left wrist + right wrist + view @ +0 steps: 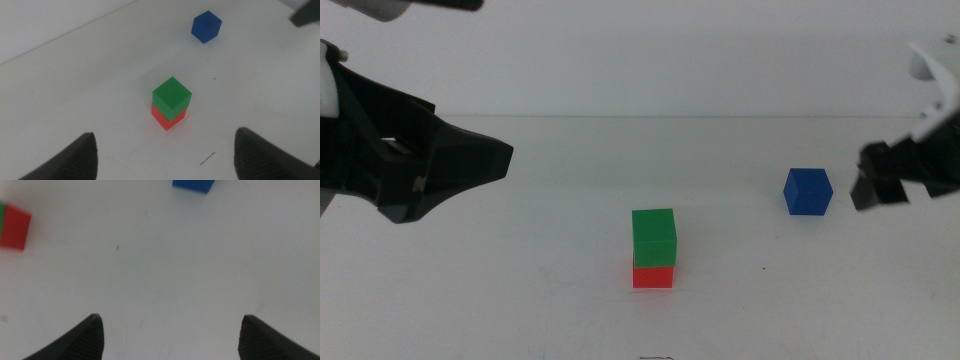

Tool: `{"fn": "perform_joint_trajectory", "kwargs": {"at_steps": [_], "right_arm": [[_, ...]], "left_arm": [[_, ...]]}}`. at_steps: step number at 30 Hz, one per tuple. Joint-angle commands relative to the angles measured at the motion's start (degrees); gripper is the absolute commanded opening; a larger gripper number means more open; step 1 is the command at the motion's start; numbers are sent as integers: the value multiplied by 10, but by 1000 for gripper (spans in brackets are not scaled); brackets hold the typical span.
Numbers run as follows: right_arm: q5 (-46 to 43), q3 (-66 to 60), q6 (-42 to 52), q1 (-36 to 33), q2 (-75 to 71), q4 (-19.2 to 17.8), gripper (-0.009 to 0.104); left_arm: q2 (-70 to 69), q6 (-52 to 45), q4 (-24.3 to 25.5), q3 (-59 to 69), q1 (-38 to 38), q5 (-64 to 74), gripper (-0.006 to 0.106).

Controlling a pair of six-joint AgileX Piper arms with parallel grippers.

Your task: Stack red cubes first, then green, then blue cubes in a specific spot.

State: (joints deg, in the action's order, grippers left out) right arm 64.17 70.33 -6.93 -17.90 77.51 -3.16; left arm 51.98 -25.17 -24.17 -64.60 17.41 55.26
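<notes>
Tabletop is plain white, matte, faintly scuffed.

blue cube: open table all round | only obstacle: green-on-red stack (well apart)

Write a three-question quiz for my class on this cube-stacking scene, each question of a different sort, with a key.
1. True or false: the green cube rests on top of the red cube.
2. Multiple choice: the blue cube is A) on the stack, B) alone on the table, C) held by a tool.
3. Fill in: the tool nearer the blue cube is the ____ tool.

Key
1. True.
2. B. It sits apart from the stack, touching neither tool.
3. Right. The right tool is open beside the blue cube; the left tool is open, off to the stack's other side.
</notes>
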Motion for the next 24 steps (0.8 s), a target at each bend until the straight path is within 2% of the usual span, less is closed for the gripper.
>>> {"fn": "perform_joint_trajectory", "kwargs": {"at_steps": [1,10,15,18,24], "right_arm": [[-20,55,-11,-1,27,-27,70],[41,233,-10,-1,210,-35,83],[90,331,-9,9,298,-25,84],[90,367,-6,29,332,-6,84],[77,382,-6,51,378,-6,83]], "left_arm": [[-3,2,-19,-15,1,-34,94],[-3,2,-19,-15,1,-34,94],[-3,2,-19,-15,1,-34,94],[-3,2,-19,-15,1,-34,94],[-3,2,-19,-15,1,-34,94]]}}
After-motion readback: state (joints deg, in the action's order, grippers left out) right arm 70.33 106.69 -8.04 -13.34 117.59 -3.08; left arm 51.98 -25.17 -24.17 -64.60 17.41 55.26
